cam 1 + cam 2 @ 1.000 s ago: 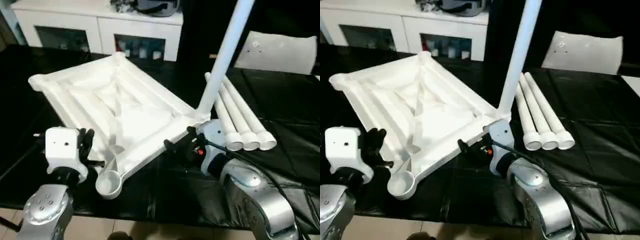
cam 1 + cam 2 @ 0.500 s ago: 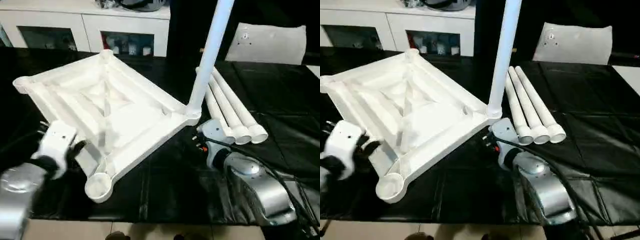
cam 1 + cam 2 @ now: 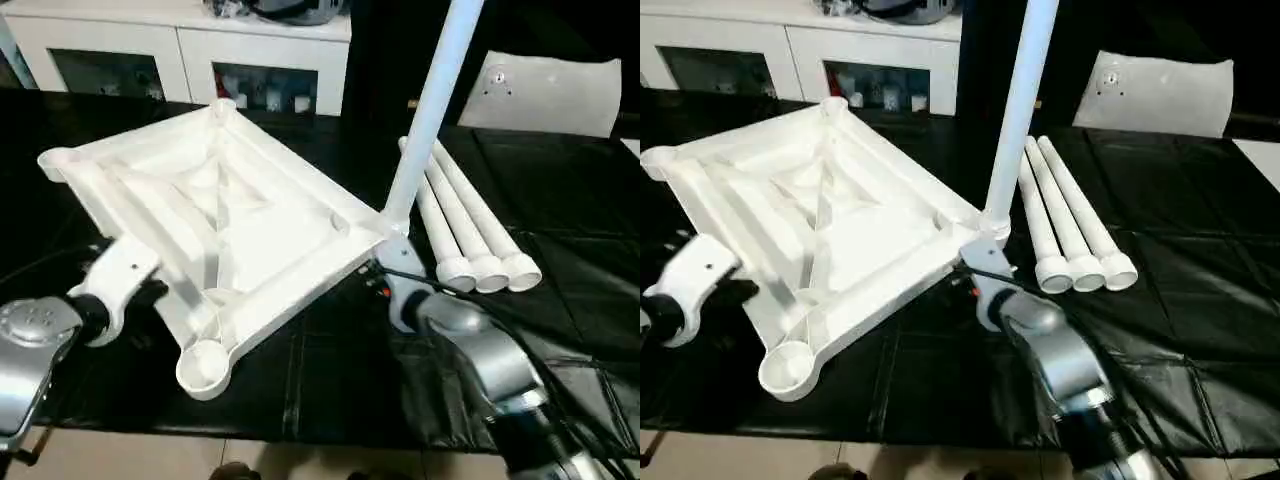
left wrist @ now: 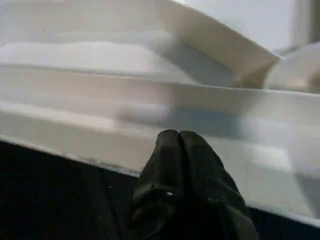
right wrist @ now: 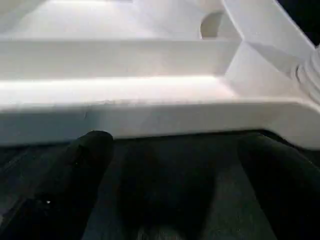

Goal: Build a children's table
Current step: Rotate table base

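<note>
STEP: second leg to be fitted | STATE: tabletop [image 3: 230,215] inverted, one leg [image 3: 430,110] socketed | left end effector [image 4: 178,137] closed, empty, against rim | right end effector [image 5: 170,165] wide open, empty | METHOD: spare legs [image 3: 470,225] near table's right edge to be gripped mid-shaft, seated vertically.

Left end effector [image 4: 178,137] closed; right end effector [image 5: 172,165] spread wide.

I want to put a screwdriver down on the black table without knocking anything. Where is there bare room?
Bare black table lies right of the three loose legs, and along the near edge in front of the upturned tabletop. Crowded: the corner with the standing leg, beside the right gripper.
</note>
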